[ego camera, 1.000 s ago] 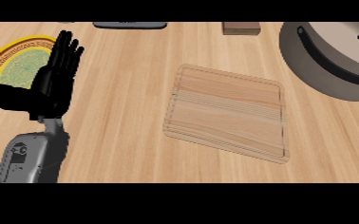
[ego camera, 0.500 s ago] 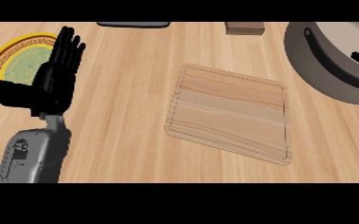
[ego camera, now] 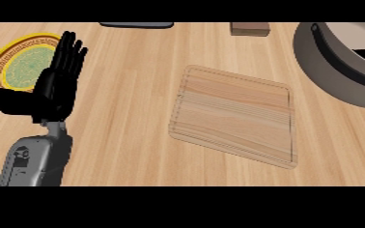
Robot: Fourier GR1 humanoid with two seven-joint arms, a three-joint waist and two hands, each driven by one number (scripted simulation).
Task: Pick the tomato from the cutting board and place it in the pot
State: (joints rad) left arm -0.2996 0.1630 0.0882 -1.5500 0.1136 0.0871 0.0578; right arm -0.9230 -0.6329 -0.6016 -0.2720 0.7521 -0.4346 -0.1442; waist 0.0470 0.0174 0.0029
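Wooden worktop (ego camera: 135, 125). Cutting board (ego camera: 235, 115): centre, slightly askew, top bare. Tomato: cannot tell where it is; no view shows it. Pot (ego camera: 329, 65): grey, right edge, partly cut off. Plate (ego camera: 25, 63): yellow-rimmed, green centre, far left. Left hand (ego camera: 57, 84): resting left, fingers straight and together, overlapping the plate.

one cutting board (ego camera: 235, 113), one pot (ego camera: 329, 60), one plate (ego camera: 25, 60), one hand (ego camera: 53, 84).

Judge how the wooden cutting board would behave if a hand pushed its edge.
The cutting board looks like a flat, thin wooden slab, so probably stiff, and would slide rather than tip. It lies flat on the smooth counter, so it may also turn when pushed off-centre.
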